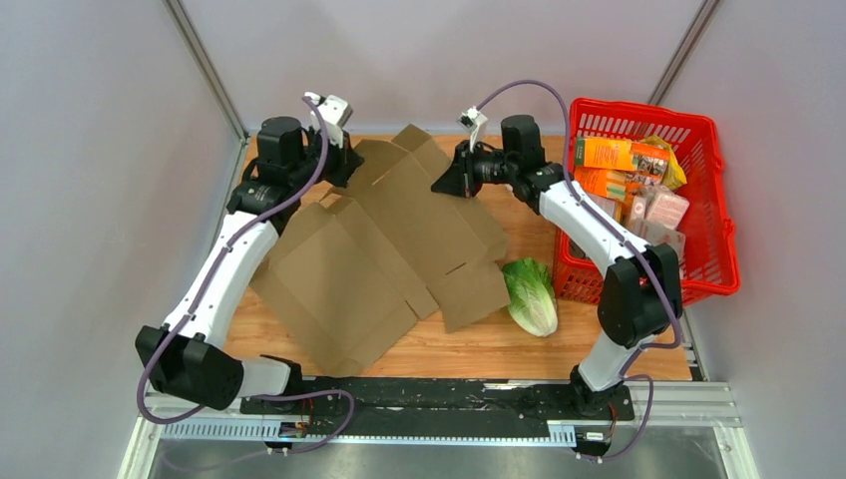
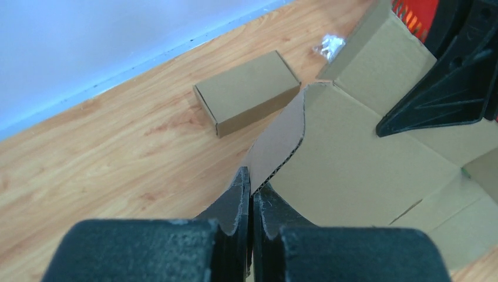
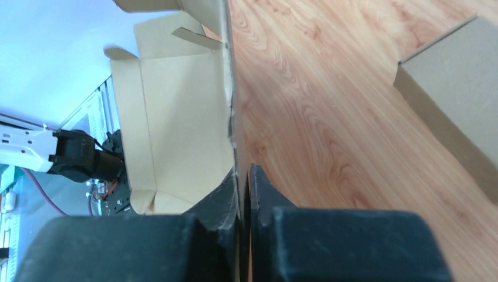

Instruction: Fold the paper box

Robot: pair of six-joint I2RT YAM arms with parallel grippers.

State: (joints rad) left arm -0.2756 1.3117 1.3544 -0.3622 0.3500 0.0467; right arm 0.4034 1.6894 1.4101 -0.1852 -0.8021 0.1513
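One flattened paper box (image 1: 379, 249) lies across the middle of the table (image 1: 479, 347), and one small closed carton (image 2: 246, 94) sits near its far edge. One lettuce head (image 1: 531, 294) lies toward the near right. Beside it, at the right edge, is one red basket (image 1: 638, 104) holding two orange boxes (image 1: 619, 153), one yellow bag (image 1: 670, 165) and at least two clear packets (image 1: 665, 208); anything beneath them cannot be counted. Two arms (image 1: 234, 264) rise from the near edge, with one gripper apiece: the left gripper (image 2: 251, 188) and the right gripper (image 3: 244, 176).

paper box (image 1: 399, 239): matt brown corrugated cardboard. bench (image 1: 479, 349): smooth wood grain. basket (image 1: 638, 107): glossy red plastic. left end effector (image 2: 251, 188): grainy matt black.
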